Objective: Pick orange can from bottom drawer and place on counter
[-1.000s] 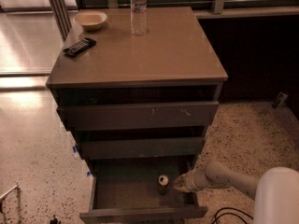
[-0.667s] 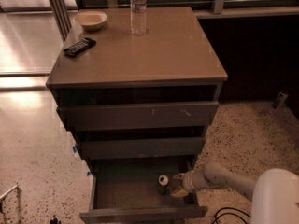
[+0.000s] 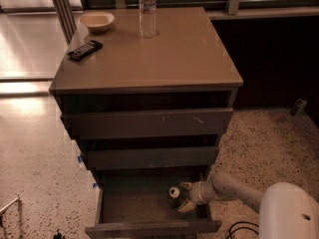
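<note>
The bottom drawer (image 3: 149, 227) is pulled open. The orange can (image 3: 174, 192) stands upright inside it, toward the right, with its silver top showing. My gripper (image 3: 182, 197) reaches into the drawer from the right on a pale arm. Its fingers (image 3: 187, 206) are spread open, with the tips on either side of the can's right edge. I cannot tell whether they touch the can. The counter (image 3: 164, 59) is the tan top of the cabinet above.
On the counter stand a clear water bottle (image 3: 148, 11) at the back, a pale bowl (image 3: 96, 21) at the back left and a black remote (image 3: 84, 50). The two upper drawers (image 3: 149, 123) are slightly open. Speckled floor surrounds the cabinet.
My gripper has moved left inside the drawer, closing the gap to the can. The can has not moved.
</note>
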Controlling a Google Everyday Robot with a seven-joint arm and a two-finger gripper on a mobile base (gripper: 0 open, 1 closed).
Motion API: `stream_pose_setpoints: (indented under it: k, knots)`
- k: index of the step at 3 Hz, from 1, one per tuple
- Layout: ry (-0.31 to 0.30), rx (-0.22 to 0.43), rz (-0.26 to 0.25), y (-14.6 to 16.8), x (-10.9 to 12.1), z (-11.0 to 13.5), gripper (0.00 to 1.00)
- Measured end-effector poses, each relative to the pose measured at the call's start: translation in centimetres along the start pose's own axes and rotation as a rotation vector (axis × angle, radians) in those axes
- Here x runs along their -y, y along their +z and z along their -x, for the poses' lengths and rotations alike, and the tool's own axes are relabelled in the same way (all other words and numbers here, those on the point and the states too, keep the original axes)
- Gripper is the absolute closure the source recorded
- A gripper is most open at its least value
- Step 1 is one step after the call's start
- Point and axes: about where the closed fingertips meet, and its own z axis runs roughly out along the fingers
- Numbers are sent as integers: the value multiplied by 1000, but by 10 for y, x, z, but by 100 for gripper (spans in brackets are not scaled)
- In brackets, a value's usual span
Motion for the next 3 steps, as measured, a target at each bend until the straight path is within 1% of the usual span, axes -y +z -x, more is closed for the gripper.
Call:
stream_pose_setpoints:
  k: [2,3]
  knots:
    - [-38,79,46,36,7,19,33]
    - [-39,80,46,37,8,19,51]
